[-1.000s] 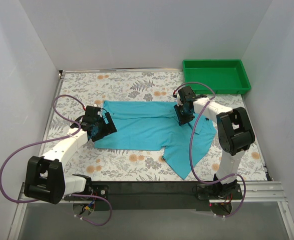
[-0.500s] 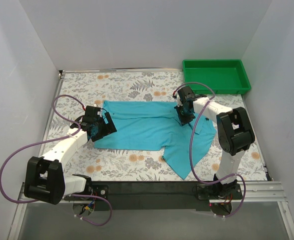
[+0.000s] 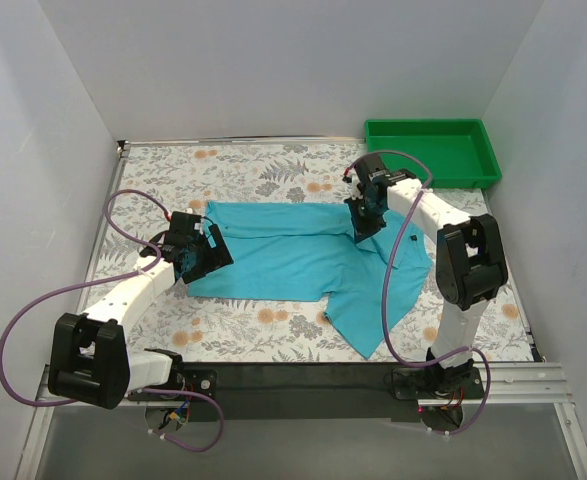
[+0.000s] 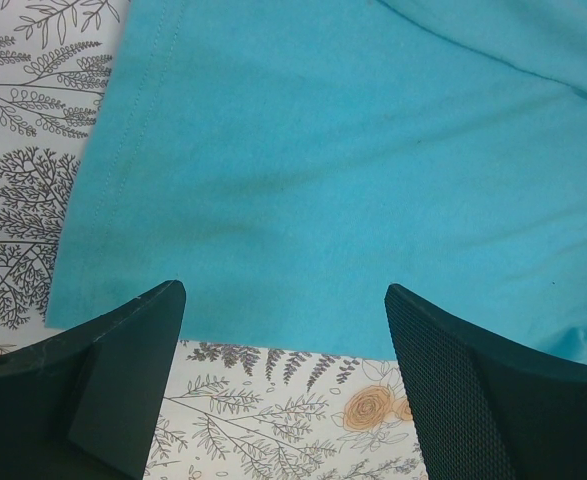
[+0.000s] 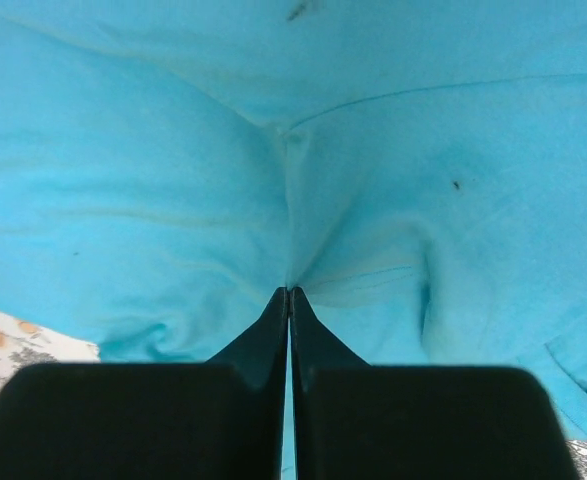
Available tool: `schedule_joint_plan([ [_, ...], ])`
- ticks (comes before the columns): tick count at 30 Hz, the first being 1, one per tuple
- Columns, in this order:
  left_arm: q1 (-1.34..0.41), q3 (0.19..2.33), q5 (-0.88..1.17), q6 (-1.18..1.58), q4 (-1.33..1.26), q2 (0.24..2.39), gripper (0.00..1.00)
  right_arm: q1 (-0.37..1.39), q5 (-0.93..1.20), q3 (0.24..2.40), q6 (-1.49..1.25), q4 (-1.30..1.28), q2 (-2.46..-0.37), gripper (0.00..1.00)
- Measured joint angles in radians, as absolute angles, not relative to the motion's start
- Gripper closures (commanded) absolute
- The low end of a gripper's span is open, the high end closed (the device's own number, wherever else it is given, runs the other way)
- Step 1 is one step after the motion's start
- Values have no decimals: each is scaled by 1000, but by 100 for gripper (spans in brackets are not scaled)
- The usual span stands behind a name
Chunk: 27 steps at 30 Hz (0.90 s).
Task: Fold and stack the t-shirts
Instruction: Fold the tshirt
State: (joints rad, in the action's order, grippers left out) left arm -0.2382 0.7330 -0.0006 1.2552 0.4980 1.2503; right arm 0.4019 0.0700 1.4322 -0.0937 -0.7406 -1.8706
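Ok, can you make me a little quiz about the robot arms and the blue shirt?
1. True or false: the blue shirt lies inside the green tray.
2. Fill in the gap: the left gripper hangs over the shirt's edge with its jaws ____.
3. What is the right gripper doing? A) pinching a fold of the shirt. B) touching the tray. C) gaping wide with nothing in it.

Key: 1 false, the shirt is spread on the flowery table. 2 open. 3 A.
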Motion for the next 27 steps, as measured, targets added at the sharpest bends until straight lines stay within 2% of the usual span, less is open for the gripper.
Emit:
schedule_joint_plan([
  [10, -238, 733, -1, 1254, 511, 1246, 25, 402, 167, 1530, -157, -793, -1952, 95],
  [13, -238, 733, -1, 1254, 516, 1245, 25, 402, 189, 1532, -161, -804, -1967, 87],
  [16, -238, 733, -1, 1256, 516, 1243, 25, 402, 227, 1531, -155, -816, -1974, 70],
  [20, -238, 733, -16, 1259, 517, 1241, 25, 402, 281, 1531, -128, -816, -1972, 60],
  [24, -238, 733, -64, 1273, 530, 1241, 25, 393, 252, 1478, -124, -797, -1913, 57],
  [27, -237, 733, -92, 1291, 537, 1243, 26, 342, 209, 1358, -143, -773, -1787, 60],
])
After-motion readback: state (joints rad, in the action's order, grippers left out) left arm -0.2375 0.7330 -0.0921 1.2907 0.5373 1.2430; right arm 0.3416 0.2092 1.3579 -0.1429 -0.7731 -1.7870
